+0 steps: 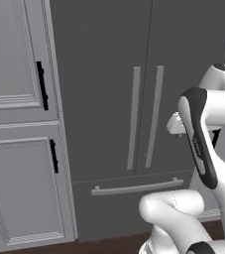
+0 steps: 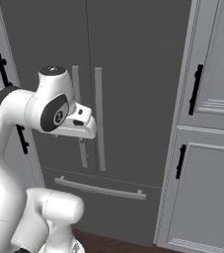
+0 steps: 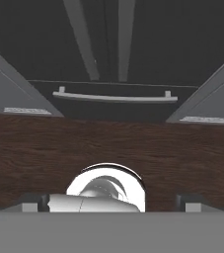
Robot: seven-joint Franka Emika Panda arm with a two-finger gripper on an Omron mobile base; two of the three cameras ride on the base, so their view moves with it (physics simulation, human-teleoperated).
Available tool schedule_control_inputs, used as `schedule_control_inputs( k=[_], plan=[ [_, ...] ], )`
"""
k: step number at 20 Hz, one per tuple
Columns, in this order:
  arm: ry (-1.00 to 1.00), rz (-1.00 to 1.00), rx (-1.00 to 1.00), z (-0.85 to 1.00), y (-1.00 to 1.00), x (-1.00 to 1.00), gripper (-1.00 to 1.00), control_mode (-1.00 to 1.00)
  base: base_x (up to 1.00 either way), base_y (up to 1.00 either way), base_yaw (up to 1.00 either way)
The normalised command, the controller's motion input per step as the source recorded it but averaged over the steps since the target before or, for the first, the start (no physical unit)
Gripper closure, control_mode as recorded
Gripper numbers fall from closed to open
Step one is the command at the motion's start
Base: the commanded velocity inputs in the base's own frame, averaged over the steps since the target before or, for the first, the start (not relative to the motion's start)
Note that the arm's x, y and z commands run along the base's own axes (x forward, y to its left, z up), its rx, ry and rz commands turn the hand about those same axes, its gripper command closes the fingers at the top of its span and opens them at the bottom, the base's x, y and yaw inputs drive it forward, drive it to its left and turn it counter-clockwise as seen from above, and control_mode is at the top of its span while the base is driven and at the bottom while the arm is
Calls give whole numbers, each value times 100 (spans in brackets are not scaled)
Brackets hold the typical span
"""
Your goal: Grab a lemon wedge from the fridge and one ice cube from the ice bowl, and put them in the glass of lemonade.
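Two closed fridge doors facing the arm, nothing fetched yet.

Hanging in front of the fridge with the tool pointing down at the wood floor, fingers standing wide apart and gripping nothing. Sitting level with the paired vertical bar handles, probably staging for a pull on one door; drawer handle running below. Keeping the lemon wedge presumably behind the shut doors, so impossible to tell its shelf. Flanking the fridge: light panelled cabinets with black handles.
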Motion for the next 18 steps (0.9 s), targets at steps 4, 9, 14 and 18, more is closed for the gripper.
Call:
schedule_control_inputs(
  k=[4,9,14,18],
  plan=[
    [0,0,0,0,0,0,-100,100,27,-15,-5],
    [0,0,0,0,0,0,-100,100,-14,-34,-17],
    [0,0,0,0,0,0,-100,100,-35,-34,-12],
    [0,0,0,0,0,0,-100,100,-57,-35,0]
  ],
)
